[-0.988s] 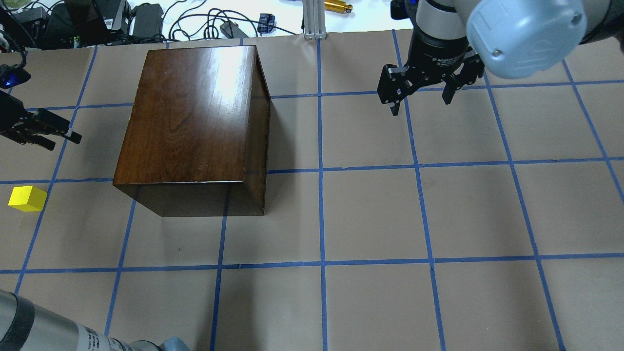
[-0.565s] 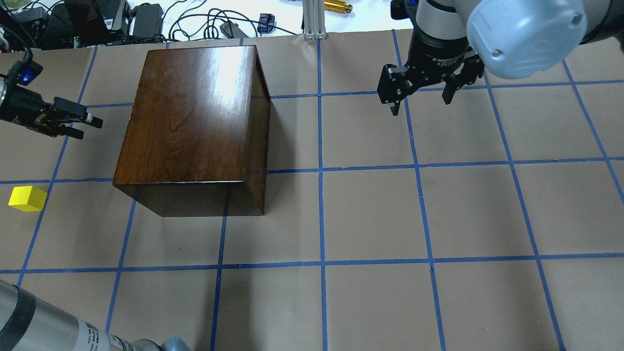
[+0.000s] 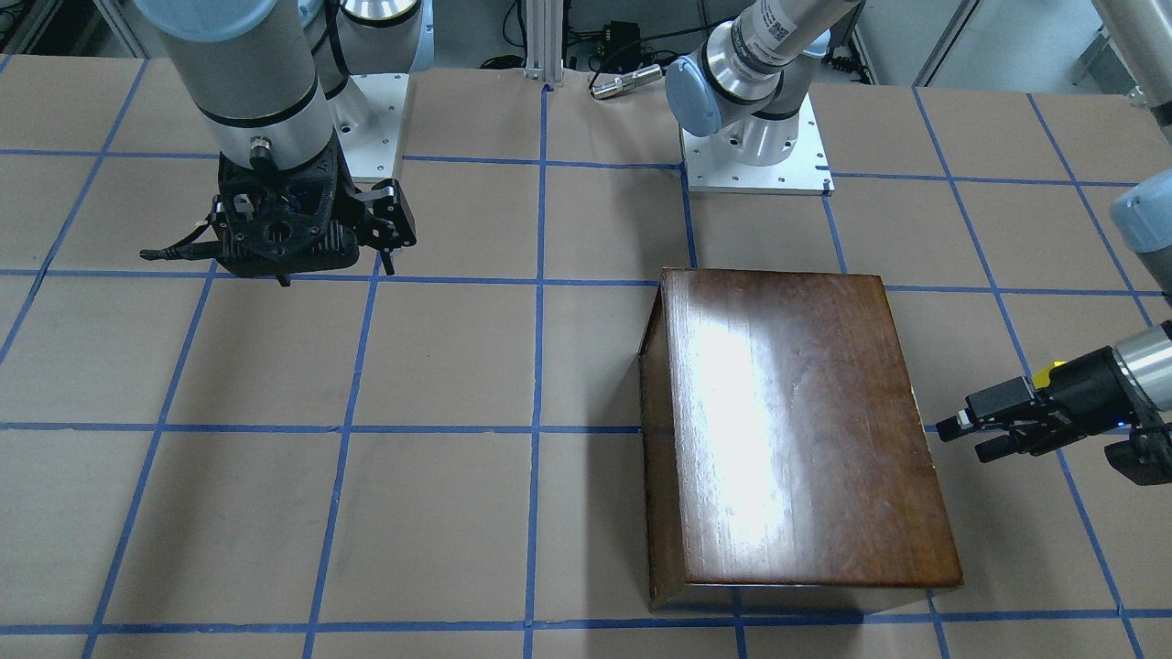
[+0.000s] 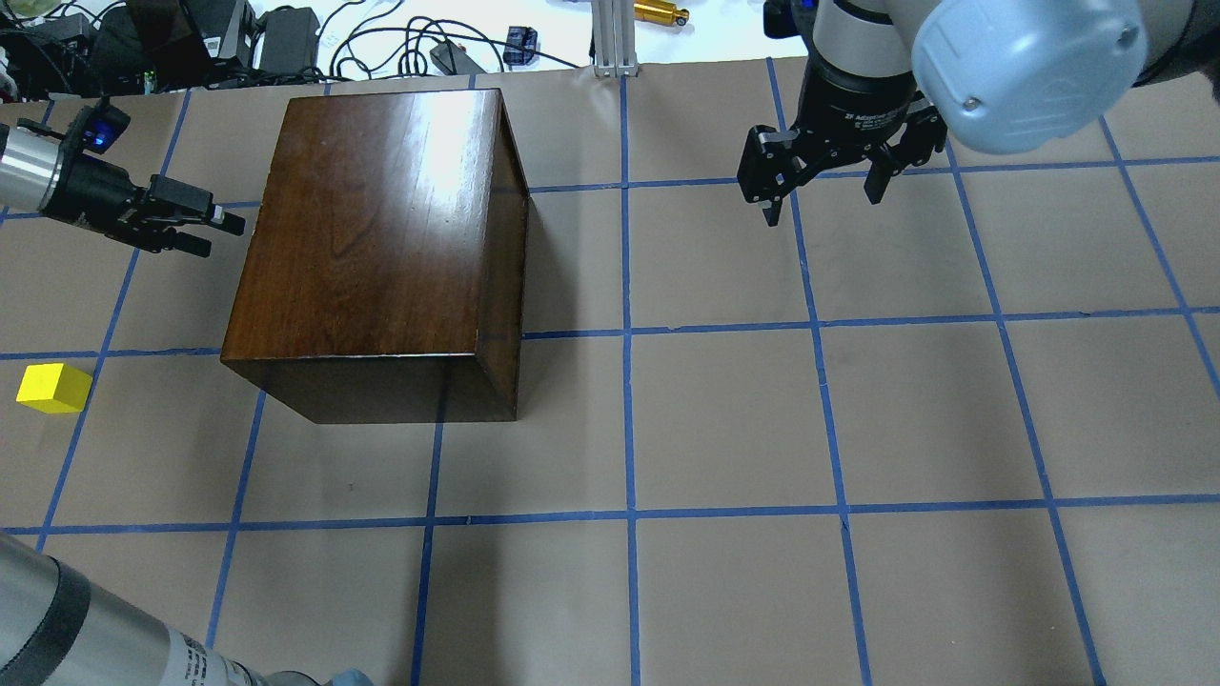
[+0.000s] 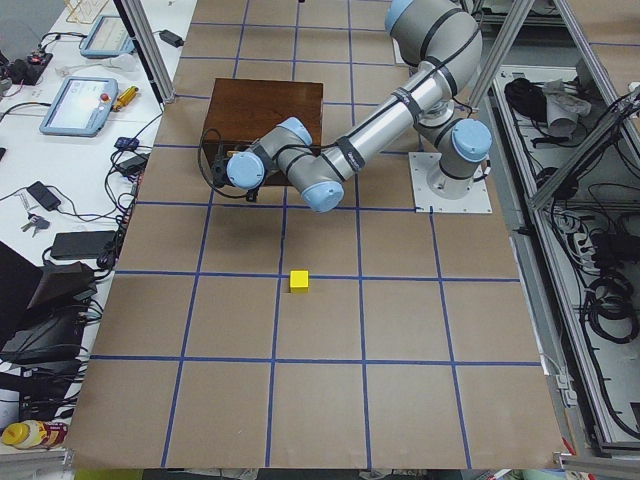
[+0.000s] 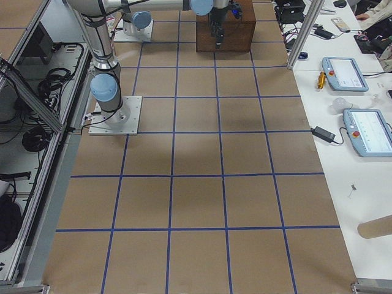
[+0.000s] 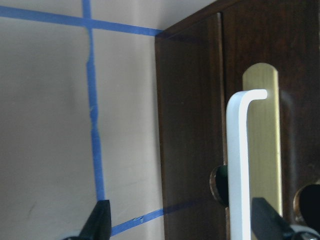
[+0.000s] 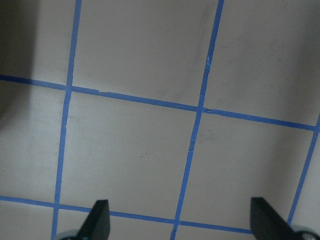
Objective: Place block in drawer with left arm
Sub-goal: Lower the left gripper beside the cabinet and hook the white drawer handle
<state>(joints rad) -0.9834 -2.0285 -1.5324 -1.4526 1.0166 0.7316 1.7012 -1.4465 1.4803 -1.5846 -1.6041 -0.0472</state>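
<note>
Brown-papered table point(image 4: 724, 419) with a blue tape grid. On its left half, a glossy dark wooden box point(image 4: 381, 229), drawer point(image 7: 190, 140) shut. Left arm point(image 5: 370, 140) at the box's drawer face, left gripper point(image 4: 214, 235) spread wide before the metal pull point(image 7: 239, 165). Right gripper point(image 4: 822, 208) likewise spread, hanging well apart. Yellow block point(image 4: 54, 388) on the table left of the box, ungrasped.

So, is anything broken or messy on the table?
Nothing stands out. The wooden box sits flat with its drawer shut. The yellow block lies by itself, off to one side. The left gripper is open and points at the box.
</note>
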